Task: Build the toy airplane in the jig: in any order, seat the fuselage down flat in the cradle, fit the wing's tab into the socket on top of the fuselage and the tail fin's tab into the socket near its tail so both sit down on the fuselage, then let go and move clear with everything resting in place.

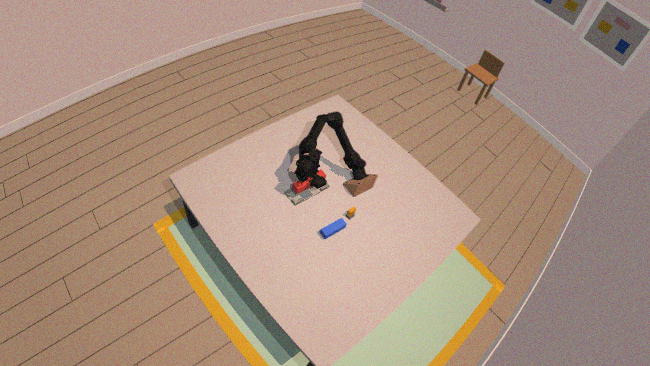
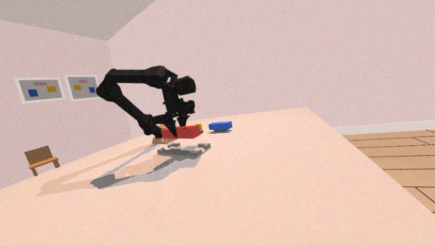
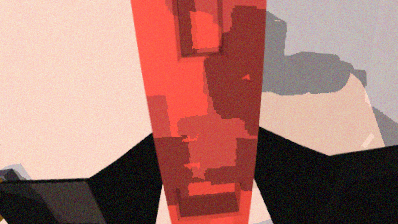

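From my station, left to right in the exterior view, I had the gripper [image 1: 311, 183] [image 2: 179, 130] [image 3: 202, 130] clamped on the red fuselage [image 1: 301, 186] [image 2: 189, 132] [image 3: 175, 85], above the grey jig [image 1: 296, 201] [image 2: 181, 152]; seating was in hand. Next called for squaring up and lowering straight into the cradle. Beyond lay the yellow tail fin [image 1: 351, 212] [image 2: 200, 127], then the blue wing [image 1: 333, 228] [image 2: 220, 126], both unfitted.
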`<state>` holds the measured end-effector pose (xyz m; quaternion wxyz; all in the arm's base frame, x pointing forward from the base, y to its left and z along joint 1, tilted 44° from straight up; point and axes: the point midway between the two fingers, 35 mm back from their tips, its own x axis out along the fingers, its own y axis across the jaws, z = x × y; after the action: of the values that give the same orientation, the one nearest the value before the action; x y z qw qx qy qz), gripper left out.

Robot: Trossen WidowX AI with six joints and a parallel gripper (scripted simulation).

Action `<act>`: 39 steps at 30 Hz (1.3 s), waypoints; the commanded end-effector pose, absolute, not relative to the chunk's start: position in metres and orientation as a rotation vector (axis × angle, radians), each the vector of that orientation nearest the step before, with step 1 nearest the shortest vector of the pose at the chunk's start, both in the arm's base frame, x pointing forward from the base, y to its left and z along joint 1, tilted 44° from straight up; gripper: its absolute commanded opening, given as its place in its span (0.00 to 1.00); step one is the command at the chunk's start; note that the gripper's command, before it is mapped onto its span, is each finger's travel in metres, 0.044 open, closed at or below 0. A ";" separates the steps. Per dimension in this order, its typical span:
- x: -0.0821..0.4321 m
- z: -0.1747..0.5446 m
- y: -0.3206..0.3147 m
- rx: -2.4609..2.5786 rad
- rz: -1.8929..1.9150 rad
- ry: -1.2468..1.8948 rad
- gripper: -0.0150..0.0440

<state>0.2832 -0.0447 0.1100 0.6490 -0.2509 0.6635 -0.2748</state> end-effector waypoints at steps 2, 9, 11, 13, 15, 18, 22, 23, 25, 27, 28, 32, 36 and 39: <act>0.281 0.112 -0.049 -0.578 -0.624 1.504 0.34; 0.281 0.112 -0.049 -0.578 -0.624 1.504 0.58; 0.281 0.112 -0.049 -0.578 -0.624 1.504 0.58; 0.281 0.112 -0.049 -0.578 -0.624 1.504 0.58; 0.281 0.112 -0.049 -0.578 -0.624 1.504 0.58; 0.281 0.112 -0.049 -0.578 -0.624 1.504 0.58; 0.281 0.112 -0.049 -0.578 -0.624 1.504 0.58; 0.281 0.112 -0.049 -0.578 -0.624 1.504 0.58; 0.281 0.112 -0.049 -0.578 -0.624 1.504 0.58; 0.281 0.112 -0.050 -0.578 -0.624 1.504 0.58; 0.281 0.111 -0.050 -0.578 -0.624 1.504 0.58; 0.281 0.107 -0.054 -0.578 -0.624 1.504 0.58; 0.281 0.102 -0.059 -0.577 -0.624 1.503 0.58; 0.281 0.099 -0.062 -0.578 -0.624 1.503 0.58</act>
<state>0.2826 -0.0583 0.1032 0.6514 -0.2510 0.6612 -0.2747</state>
